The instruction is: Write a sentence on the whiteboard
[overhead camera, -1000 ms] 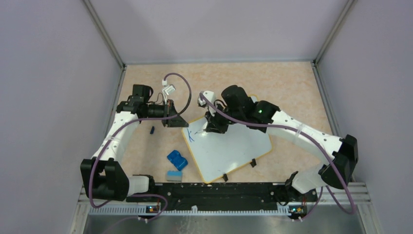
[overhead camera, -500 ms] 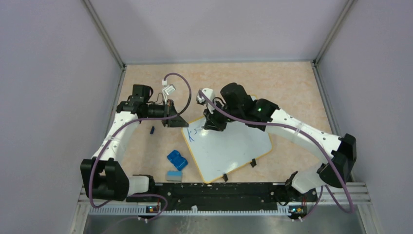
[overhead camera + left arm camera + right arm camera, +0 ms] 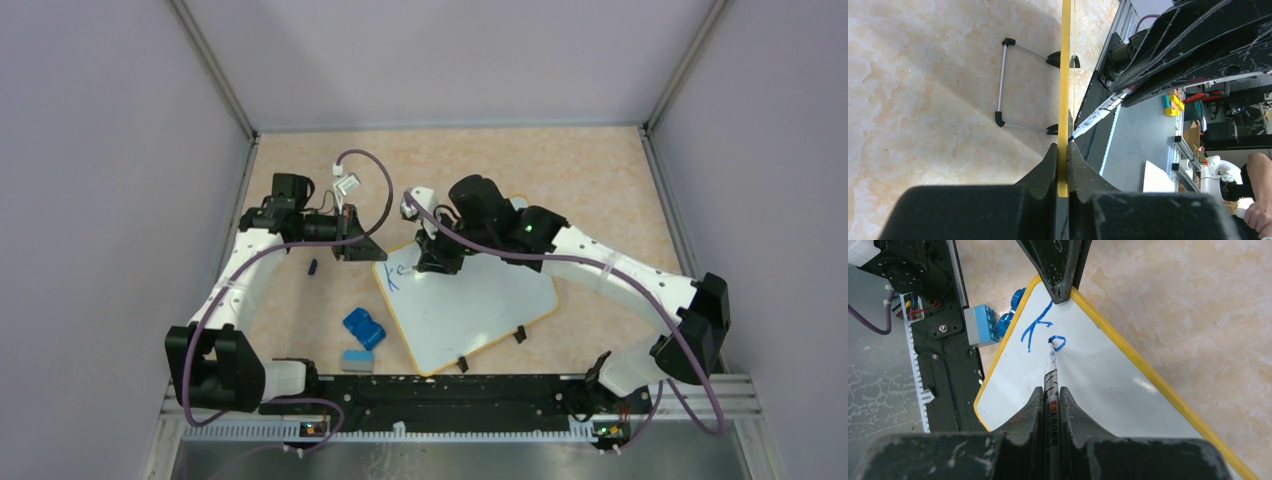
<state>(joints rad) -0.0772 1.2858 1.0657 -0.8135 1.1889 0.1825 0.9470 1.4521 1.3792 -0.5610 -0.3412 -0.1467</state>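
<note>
The whiteboard [image 3: 470, 310] lies tilted on the table, white with a yellow rim [image 3: 1065, 75]. My left gripper [image 3: 374, 254] is shut on the rim at its far left corner, and in the right wrist view the left gripper's fingers [image 3: 1060, 270] pinch that corner. My right gripper [image 3: 1051, 392] is shut on a silver marker [image 3: 1050, 365] whose tip touches the board. The sentence shows as a blue "k" [image 3: 1034, 327] and a small loop [image 3: 1058, 343] at the marker tip.
A blue object [image 3: 364, 327] and a light blue block [image 3: 356, 360] lie left of the board. A small dark cap [image 3: 313, 266] is near the left arm. A wire stand [image 3: 1000, 82] props the board. The black rail [image 3: 440, 390] runs along the near edge.
My right gripper has shifted slightly left with the marker, and a small blue loop has appeared beside the "k". The left arm has not moved.
</note>
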